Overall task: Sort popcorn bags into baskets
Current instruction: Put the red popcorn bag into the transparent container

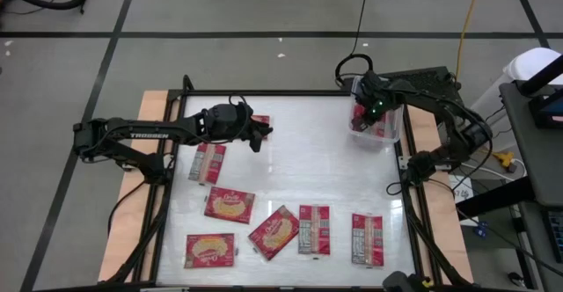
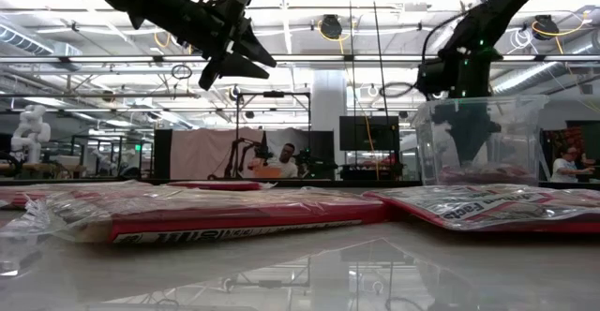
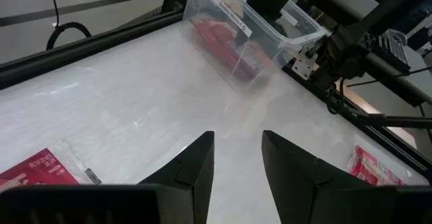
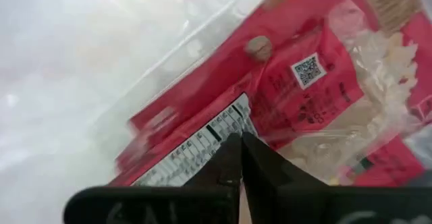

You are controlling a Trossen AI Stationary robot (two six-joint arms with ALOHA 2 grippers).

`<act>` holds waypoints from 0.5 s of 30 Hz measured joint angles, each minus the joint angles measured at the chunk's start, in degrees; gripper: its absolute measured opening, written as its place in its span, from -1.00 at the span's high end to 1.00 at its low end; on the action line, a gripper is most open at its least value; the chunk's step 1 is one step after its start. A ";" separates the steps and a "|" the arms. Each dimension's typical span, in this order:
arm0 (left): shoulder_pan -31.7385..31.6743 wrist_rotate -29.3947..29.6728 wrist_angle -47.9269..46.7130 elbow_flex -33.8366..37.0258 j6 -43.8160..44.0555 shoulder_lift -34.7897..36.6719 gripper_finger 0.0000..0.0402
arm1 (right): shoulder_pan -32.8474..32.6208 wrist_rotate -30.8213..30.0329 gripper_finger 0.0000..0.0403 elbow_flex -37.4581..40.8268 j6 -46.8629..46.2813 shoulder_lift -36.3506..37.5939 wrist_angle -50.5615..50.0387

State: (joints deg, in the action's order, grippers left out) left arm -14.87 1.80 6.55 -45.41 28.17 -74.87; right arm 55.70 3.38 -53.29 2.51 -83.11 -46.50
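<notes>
The clear basket (image 1: 395,127) stands at the table's far right corner with red popcorn bags (image 4: 297,69) lying in it. My right gripper (image 4: 240,137) reaches down into the basket from above, shut, with nothing between its fingers. My left gripper (image 3: 236,135) hovers open and empty above the far left part of the table, pointing toward the basket (image 3: 270,48). Several popcorn bags lie flat on the table: one (image 1: 208,162) below the left arm and a row along the near side (image 1: 314,229). My right gripper's shut fingertips stand just over the printed panel of a bag (image 4: 196,150) in the basket. I cannot tell whether they touch it.
One more bag (image 1: 261,120) lies at the far edge, by my left gripper. The middle of the white tabletop (image 1: 308,169) is bare. Dark frame rails (image 1: 406,195) run along the table's sides. In the low view, people sit in the room behind (image 2: 286,161).
</notes>
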 joint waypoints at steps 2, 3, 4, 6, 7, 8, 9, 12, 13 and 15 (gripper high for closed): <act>0.00 0.00 -0.02 0.00 -0.10 0.01 0.37 | 0.01 0.11 1.00 -0.45 -0.07 1.89 -0.71; 0.00 0.01 -0.03 0.00 -0.31 0.00 0.37 | 0.06 0.10 1.00 -0.46 -0.07 2.68 -1.27; 0.00 0.02 -0.07 0.00 -0.65 0.02 0.37 | 0.05 0.12 1.00 -0.47 -0.07 3.38 -2.21; 0.00 0.02 -0.41 0.00 -0.90 0.00 0.37 | 0.04 -0.01 1.00 -0.45 -0.18 4.52 -3.97; 0.00 0.02 -0.53 0.00 -0.92 0.02 0.37 | 0.04 0.02 1.00 -0.47 -0.46 4.97 -4.47; 0.00 0.02 -0.56 0.00 -0.94 0.00 0.37 | 0.04 0.01 1.00 -0.47 -0.49 5.44 -5.21; 0.00 0.02 -0.57 0.00 -0.94 0.00 0.37 | 0.04 -0.15 1.00 -0.47 -0.45 5.79 -5.87; 0.00 0.02 -0.66 0.00 -0.93 0.00 0.37 | 0.06 -0.31 1.00 -0.56 -1.65 6.08 -7.93; 0.00 0.02 -0.68 0.00 -0.93 0.00 0.37 | 0.13 -0.29 1.00 -0.56 -2.65 5.91 -8.54; 0.00 0.02 -0.66 0.00 -0.95 0.00 0.37 | 0.15 -0.36 0.99 -0.56 -4.32 5.54 -9.24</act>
State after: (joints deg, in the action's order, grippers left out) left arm -14.87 1.83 5.89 -45.41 27.22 -74.87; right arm 55.86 3.03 -53.84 -1.82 -77.57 -55.74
